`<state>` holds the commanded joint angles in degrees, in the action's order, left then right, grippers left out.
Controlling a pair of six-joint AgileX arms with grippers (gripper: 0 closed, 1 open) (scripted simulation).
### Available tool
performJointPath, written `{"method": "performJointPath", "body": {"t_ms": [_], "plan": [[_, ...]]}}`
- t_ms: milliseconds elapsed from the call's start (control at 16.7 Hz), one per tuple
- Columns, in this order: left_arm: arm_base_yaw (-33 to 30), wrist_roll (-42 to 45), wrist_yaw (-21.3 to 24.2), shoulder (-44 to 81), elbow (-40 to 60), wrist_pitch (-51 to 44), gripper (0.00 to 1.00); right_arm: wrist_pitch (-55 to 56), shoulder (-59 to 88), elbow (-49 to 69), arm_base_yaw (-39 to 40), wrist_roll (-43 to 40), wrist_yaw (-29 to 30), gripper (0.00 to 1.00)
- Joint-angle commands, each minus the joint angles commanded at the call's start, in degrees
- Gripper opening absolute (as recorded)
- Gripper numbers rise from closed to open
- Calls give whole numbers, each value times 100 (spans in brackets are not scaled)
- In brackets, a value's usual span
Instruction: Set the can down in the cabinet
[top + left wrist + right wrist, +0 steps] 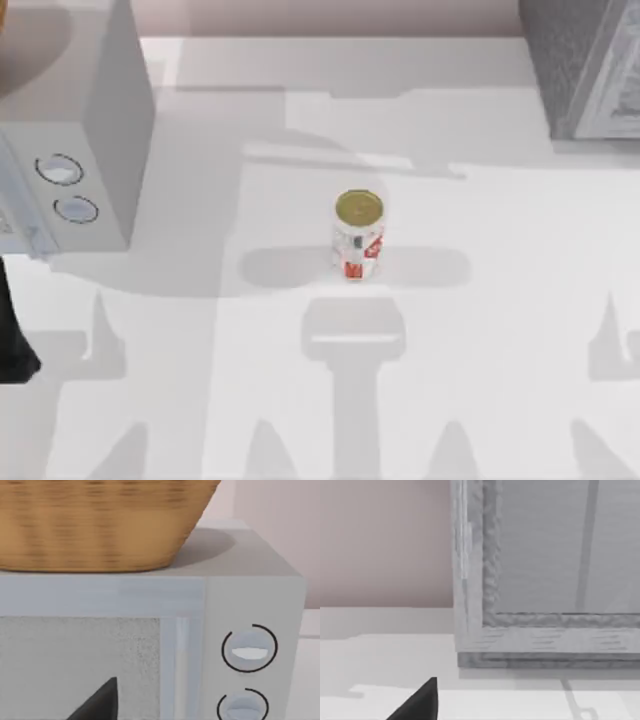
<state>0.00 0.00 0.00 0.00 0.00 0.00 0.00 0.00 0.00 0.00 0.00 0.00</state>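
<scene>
Broadly, the white tabletop (pixel 500 330) carries everything. At its left edge stands a grey box-shaped microwave oven (pixel 90 130) with two round dials, and in the left wrist view a woven tan wicker basket (pixel 100 525) sits on its roof. At the far right corner is the grey, rough-edged cabinet (pixel 575 65), whose framed front the right wrist view faces closely. Between them, near the table's middle and well apart from both, stands the small upright cylindrical can (pixel 358 236), gold metal top up, white label with red marks.

I judge the can rigid and fairly light, its smooth curved wall somewhat slippery; a hold across the label at mid-height, jaws squeezing opposite sides, should keep it from tipping.

Each wrist view shows one dark fingertip: left gripper (pixel 97 702) facing the microwave, right gripper (pixel 417 702) before the cabinet. Whether either pair of jaws is spread or closed I cannot tell; neither holds the can.
</scene>
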Motion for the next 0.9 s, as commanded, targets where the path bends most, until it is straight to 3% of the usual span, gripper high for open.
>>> {"method": "performJointPath", "body": {"t_ms": [420,900], "plan": [[0,0,0,0,0,0,100,587,811,336,390,15,324,100],[0,0,0,0,0,0,100,3100,4587,1718,1998,7,1915,100]]}}
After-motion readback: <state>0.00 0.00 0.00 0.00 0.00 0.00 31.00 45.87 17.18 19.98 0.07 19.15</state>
